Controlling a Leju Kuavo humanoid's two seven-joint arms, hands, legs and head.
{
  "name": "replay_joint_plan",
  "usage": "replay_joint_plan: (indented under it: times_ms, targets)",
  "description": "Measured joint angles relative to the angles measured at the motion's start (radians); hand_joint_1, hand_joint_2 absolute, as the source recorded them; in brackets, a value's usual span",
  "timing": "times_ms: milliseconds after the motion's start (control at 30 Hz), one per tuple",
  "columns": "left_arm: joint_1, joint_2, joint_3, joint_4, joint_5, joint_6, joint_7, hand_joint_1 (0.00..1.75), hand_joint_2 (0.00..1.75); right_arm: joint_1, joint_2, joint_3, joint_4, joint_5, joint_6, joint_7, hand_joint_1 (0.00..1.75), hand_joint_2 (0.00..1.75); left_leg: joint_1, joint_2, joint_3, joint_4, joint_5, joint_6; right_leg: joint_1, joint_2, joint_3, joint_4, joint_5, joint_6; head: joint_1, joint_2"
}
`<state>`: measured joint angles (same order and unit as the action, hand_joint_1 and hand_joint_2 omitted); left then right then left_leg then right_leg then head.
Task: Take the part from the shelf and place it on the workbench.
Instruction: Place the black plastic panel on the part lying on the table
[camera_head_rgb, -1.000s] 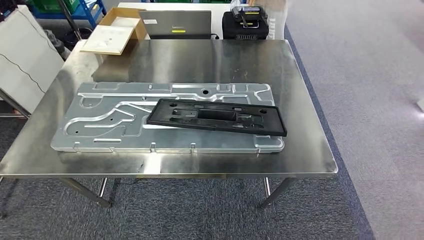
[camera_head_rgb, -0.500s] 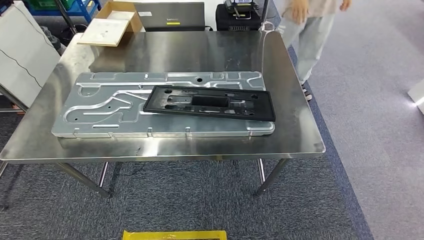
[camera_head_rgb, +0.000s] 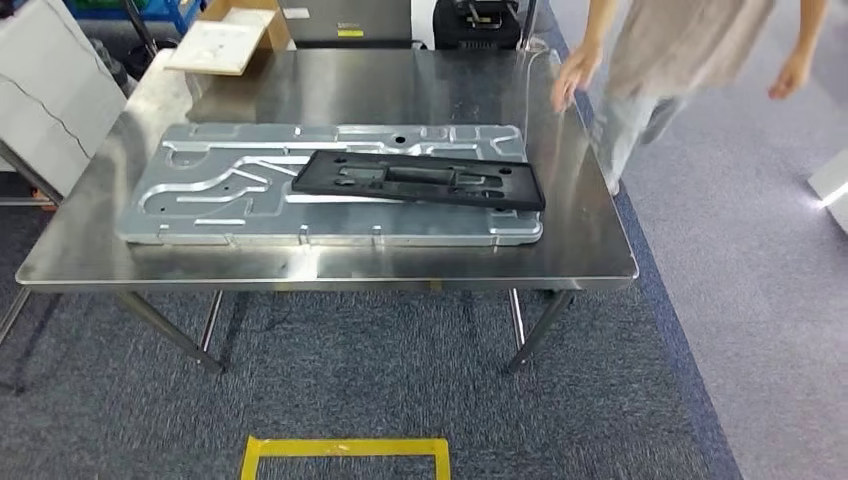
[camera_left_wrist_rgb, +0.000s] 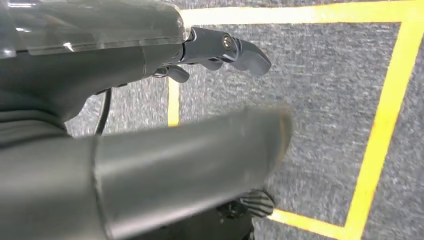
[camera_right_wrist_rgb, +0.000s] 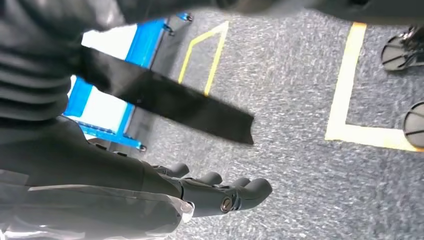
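Part: black plastic panel (camera_head_rgb: 420, 181) laid on silver stamped plate (camera_head_rgb: 200, 195) on steel desk (camera_head_rgb: 330, 265) | left robot hand (camera_left_wrist_rgb: 220, 52) and right robot hand (camera_right_wrist_rgb: 220, 192): fingers apart, nothing held, hung over carpet.

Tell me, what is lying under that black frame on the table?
The black frame lies on a large silver metal panel, which rests on the steel table. The panel's surface beneath the frame is hidden.

The flat black rectangular plastic part (camera_head_rgb: 420, 180) with cut-out openings lies on the large silver stamped metal panel (camera_head_rgb: 215, 195), towards its right end, slightly slanted. Both rest on the shiny steel workbench (camera_head_rgb: 400, 262), well apart from either robot hand.
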<state>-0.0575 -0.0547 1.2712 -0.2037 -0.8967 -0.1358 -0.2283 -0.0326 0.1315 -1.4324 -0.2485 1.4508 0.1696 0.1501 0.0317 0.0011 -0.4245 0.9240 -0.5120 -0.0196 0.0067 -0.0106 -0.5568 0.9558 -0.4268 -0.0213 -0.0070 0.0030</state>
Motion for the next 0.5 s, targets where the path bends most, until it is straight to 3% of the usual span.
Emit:
replay_joint_plan:
  times_ms: [33, 100, 133, 200, 333, 400, 500]
  targets:
    - [0.001, -0.002, 0.000, 0.000, -0.002, 0.001, 0.000, 0.00, 1.31, -0.001, -0.001, 0.002, 0.001, 0.000, -0.009, 0.011, 0.00, 0.87, 0.000, -0.001, -0.002, -0.004, -0.005, 0.006, 0.001, 0.001, -0.004, 0.004, 0.001, -0.010, 0.000, 0.000]
    - [0.003, -0.004, 0.000, 0.000, -0.004, 0.001, -0.016, 0.00, 0.44, -0.003, -0.003, 0.004, 0.002, 0.000, -0.028, 0.028, 0.00, 0.00, -0.004, 0.000, -0.004, -0.003, -0.005, 0.014, 0.001, 0.003, -0.007, 0.007, 0.005, -0.046, 0.000, 0.000]
    - [0.004, -0.004, 0.000, 0.000, -0.006, 0.000, -0.036, 0.00, 0.00, -0.003, -0.003, 0.004, 0.003, 0.000, -0.033, 0.030, 0.00, 0.00, -0.006, 0.000, -0.004, -0.003, -0.003, 0.018, 0.001, 0.003, -0.008, 0.008, 0.009, -0.061, 0.000, 0.000]
    - [0.003, -0.004, -0.001, 0.000, -0.004, -0.009, -0.084, 0.00, 0.00, -0.003, -0.003, 0.004, 0.004, 0.000, -0.041, 0.025, 0.00, 0.00, -0.010, 0.002, -0.006, -0.002, 0.000, 0.024, 0.000, 0.004, -0.010, 0.008, 0.016, -0.075, 0.000, 0.000]
    - [-0.001, -0.005, -0.001, 0.000, 0.004, -0.002, -0.157, 0.00, 0.00, -0.005, -0.004, 0.004, 0.006, -0.001, -0.057, 0.007, 0.00, 0.00, -0.015, 0.004, -0.010, 0.004, 0.001, 0.027, -0.003, 0.005, -0.013, 0.008, 0.023, -0.070, 0.000, 0.000]
    - [-0.004, -0.006, -0.001, 0.000, 0.005, 0.009, -0.184, 0.00, 0.00, -0.007, -0.004, 0.004, 0.007, -0.001, -0.063, 0.002, 0.00, 0.00, -0.015, 0.005, -0.013, 0.007, 0.000, 0.029, -0.005, 0.005, -0.015, 0.007, 0.024, -0.050, 0.000, 0.000]
    - [-0.004, -0.008, -0.002, 0.000, 0.000, -0.028, -0.223, 0.00, 0.00, -0.008, -0.004, 0.004, 0.007, -0.001, -0.073, -0.010, 0.00, 0.00, -0.017, 0.006, -0.019, 0.013, -0.003, 0.033, -0.011, 0.005, -0.017, 0.007, 0.023, 0.005, 0.000, 0.000]
